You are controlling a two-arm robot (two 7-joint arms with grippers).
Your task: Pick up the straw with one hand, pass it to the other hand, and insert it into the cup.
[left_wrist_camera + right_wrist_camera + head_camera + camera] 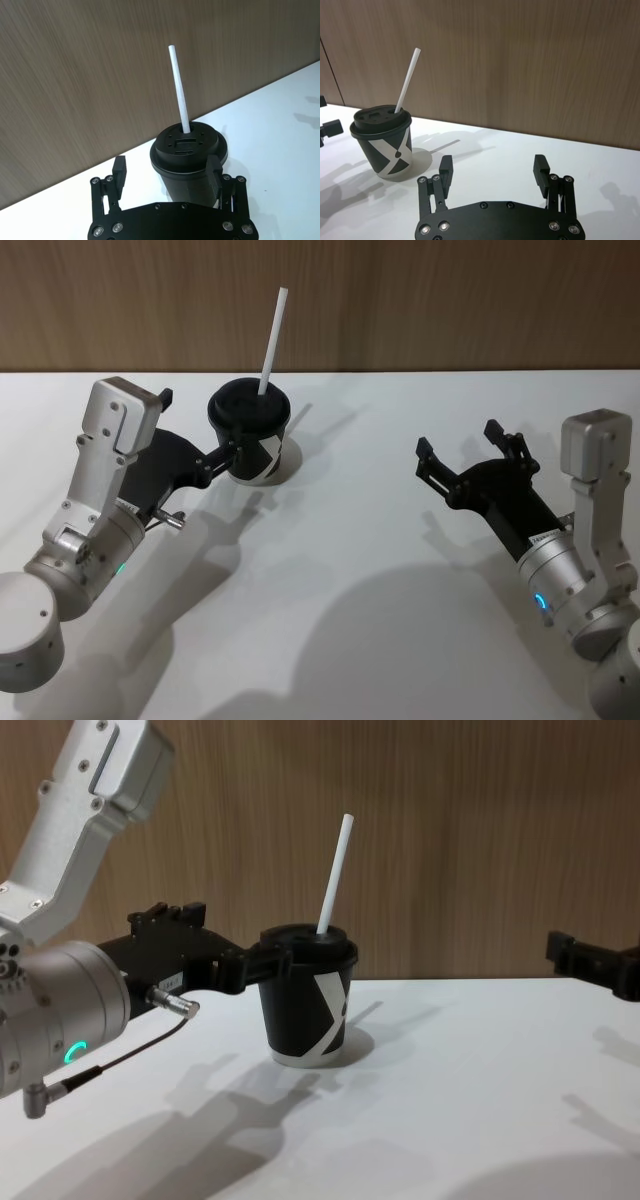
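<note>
While lidded, cup (192, 170) just beyond left pincer (167, 172) fingers.

You've got a white tabletop (400, 640), matte, w/ soft grey shadows across it. Behind it, a brown wood-grain wall panel (450, 300) runs the full width, meeting the table's far edge. Lighting even.

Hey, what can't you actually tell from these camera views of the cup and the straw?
- How deep the straw reaches inside the cup: every view, hidden by the lid and wall.
- The cup's base: left wrist view, covered by the left gripper body.
- Most of the right gripper: chest view, cut off by the right edge.
</note>
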